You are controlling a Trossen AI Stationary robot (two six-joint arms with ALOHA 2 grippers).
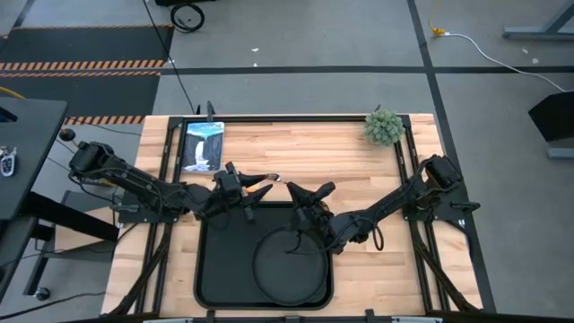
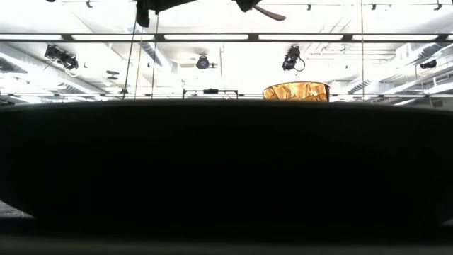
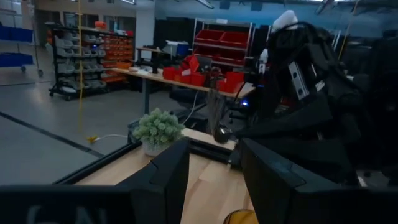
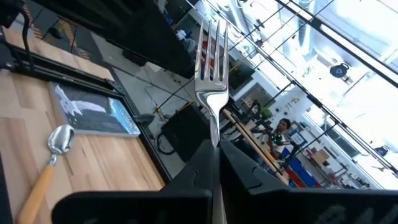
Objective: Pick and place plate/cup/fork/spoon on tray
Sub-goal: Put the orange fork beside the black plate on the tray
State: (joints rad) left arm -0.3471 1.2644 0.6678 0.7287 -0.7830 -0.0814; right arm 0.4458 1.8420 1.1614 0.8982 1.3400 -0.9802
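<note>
The right gripper (image 4: 214,155) has its fingers clenched on the silver-tined fork (image 4: 210,68), tines up, above the far rim of the large black rectangular tray (image 1: 215,269). The left gripper (image 1: 256,190) hovers with fingers part open near the fork

One large black rectangular tray with rounded corners (image 1: 215,269); one round matte black plate (image 1: 269,274) (lying inside the tray). One translucent amber tumbler cup (image 2: 296,91). One silver-tined metal fork (image 4: 211,68); one spoon with a silver oval bowl and yellow-orange handle (image 4: 46,168). One small green potted plant (image 1: 383,126); one flat picture-covered book (image 1: 202,145). Two dark robot arms, each ending in one gripper: left gripper (image 1: 260,190), right gripper (image 1: 300,192). One light wooden tabletop (image 1: 341,161).
</note>
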